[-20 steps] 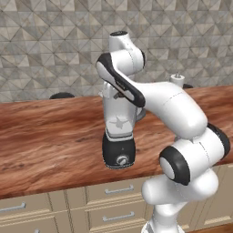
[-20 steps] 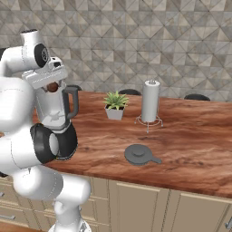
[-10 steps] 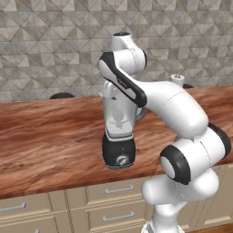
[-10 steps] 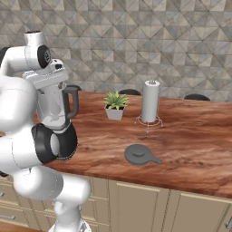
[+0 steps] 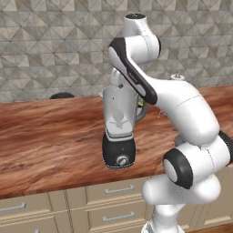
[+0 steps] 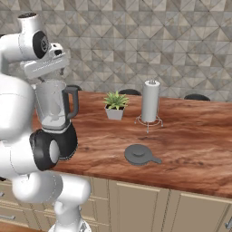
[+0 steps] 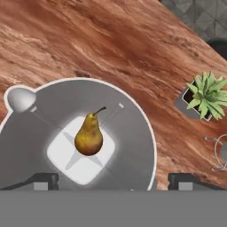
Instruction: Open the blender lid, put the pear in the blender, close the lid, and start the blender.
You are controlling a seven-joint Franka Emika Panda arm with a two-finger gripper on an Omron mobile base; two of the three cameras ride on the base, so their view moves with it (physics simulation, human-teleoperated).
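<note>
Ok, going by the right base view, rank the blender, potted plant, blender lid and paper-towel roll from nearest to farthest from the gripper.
1. The blender, directly under the gripper, whose fingers are open.
2. The potted plant, to the right, toward the back wall.
3. The blender lid, lying flat on the counter, front right.
4. The paper-towel roll, farther right, beyond the plant.

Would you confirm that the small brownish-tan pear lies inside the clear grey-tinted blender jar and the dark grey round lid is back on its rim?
Not quite: the pear is in the jar, but the lid lies on the wooden counter, as the right base view shows.
</note>
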